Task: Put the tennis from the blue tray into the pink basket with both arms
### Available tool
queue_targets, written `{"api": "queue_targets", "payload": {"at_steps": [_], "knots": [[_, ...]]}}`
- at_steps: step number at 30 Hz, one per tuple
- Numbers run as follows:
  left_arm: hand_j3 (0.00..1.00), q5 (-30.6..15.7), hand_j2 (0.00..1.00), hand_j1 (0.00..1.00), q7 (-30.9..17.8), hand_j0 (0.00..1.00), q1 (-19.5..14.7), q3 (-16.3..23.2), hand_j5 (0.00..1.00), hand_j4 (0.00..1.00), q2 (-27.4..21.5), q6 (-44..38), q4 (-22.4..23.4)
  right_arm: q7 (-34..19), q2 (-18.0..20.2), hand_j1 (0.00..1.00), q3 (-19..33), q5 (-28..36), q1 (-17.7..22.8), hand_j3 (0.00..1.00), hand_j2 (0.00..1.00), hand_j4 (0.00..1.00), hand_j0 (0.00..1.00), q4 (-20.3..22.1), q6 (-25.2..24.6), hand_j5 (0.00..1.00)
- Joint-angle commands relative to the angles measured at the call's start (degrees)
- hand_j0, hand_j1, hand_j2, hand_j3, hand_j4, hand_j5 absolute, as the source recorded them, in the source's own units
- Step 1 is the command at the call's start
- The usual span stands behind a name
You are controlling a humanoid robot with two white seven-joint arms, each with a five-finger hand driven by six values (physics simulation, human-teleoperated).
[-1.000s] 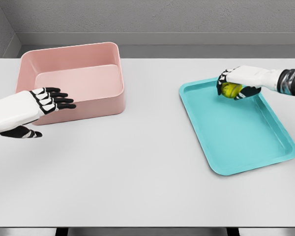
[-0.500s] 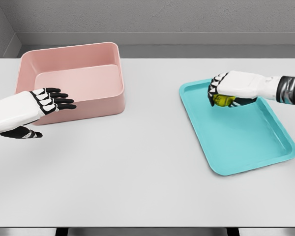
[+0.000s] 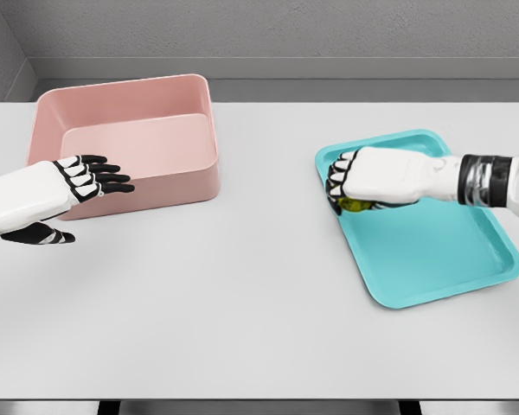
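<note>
Gripping the tennis ball (image 3: 356,204) palm-down over the blue tray's (image 3: 432,251) near-left rim, the right hand (image 3: 363,179) appears set for a handover, the left hand (image 3: 80,180) waiting flat-fingered, holding nothing, beside the pink basket (image 3: 121,108) on the bench (image 3: 242,294).

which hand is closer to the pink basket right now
Left. The left hand hovers open right at the front wall of the pink basket; the right hand is far across the table, closed on the tennis ball over the blue tray.

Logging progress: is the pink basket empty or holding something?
Empty: the pink basket shows only bare floor; the tennis ball is in the right hand.
</note>
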State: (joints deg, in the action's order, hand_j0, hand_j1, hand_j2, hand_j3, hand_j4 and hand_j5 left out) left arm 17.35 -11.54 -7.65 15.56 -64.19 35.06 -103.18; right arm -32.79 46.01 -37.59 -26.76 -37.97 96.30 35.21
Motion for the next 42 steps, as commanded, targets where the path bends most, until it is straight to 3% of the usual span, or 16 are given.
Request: {"api": "queue_targets", "payload": {"at_steps": [1, 10, 14, 20, 27, 34, 42], "knots": [[1.0, -0.4, 1.0, 1.0, 0.0, 1.0, 0.0, 0.0, 1.0, 1.0, -0.1, -0.1, 0.0, 0.1, -1.1, 0.42, -0.4, -0.7, 0.0, 0.42, 0.42, 0.42, 0.42, 2.0, -0.2, 0.42], [1.0, -0.3, 1.0, 1.0, 0.0, 1.0, 0.0, 0.0, 1.0, 1.0, -0.1, -0.1, 0.0, -1.9, -9.1, 0.42, -2.4, -5.0, -0.2, 0.42, 0.42, 0.42, 0.42, 2.0, -0.2, 0.42], [1.0, -0.3, 1.0, 1.0, 0.0, 1.0, 0.0, 0.0, 1.0, 1.0, -0.1, -0.1, 0.0, -2.0, -9.9, 0.42, -2.5, -5.5, -0.1, 0.42, 0.42, 0.42, 0.42, 2.0, -0.2, 0.42], [1.0, -0.3, 1.0, 1.0, 0.0, 1.0, 0.0, 0.1, 1.0, 1.0, -0.1, -0.1, 0.0, -2.0, -15.9, 0.42, -5.8, -8.7, -0.5, 0.42, 0.42, 0.42, 0.42, 1.3, -0.2, 0.42], [1.0, -0.3, 1.0, 1.0, 0.0, 1.0, 0.0, 0.1, 1.0, 1.0, -0.1, -0.1, 0.0, -2.2, -18.8, 0.42, -8.1, -10.4, -0.7, 0.42, 0.42, 0.42, 0.42, -1.8, -0.2, 0.42], [1.0, -0.3, 1.0, 1.0, 0.0, 1.0, 0.0, 0.1, 1.0, 1.0, -0.1, -0.1, 0.0, -2.2, -24.6, 0.42, -9.3, -12.5, -1.1, 0.42, 0.42, 0.42, 0.42, -6.9, -0.2, 0.42], [1.0, -0.4, 1.0, 1.0, 0.0, 1.0, 0.0, 0.1, 1.0, 1.0, -0.1, -0.1, 0.0, -2.2, -27.8, 0.42, -11.1, -13.4, -1.5, 0.42, 0.42, 0.42, 0.42, -9.4, -0.2, 0.42]]}}
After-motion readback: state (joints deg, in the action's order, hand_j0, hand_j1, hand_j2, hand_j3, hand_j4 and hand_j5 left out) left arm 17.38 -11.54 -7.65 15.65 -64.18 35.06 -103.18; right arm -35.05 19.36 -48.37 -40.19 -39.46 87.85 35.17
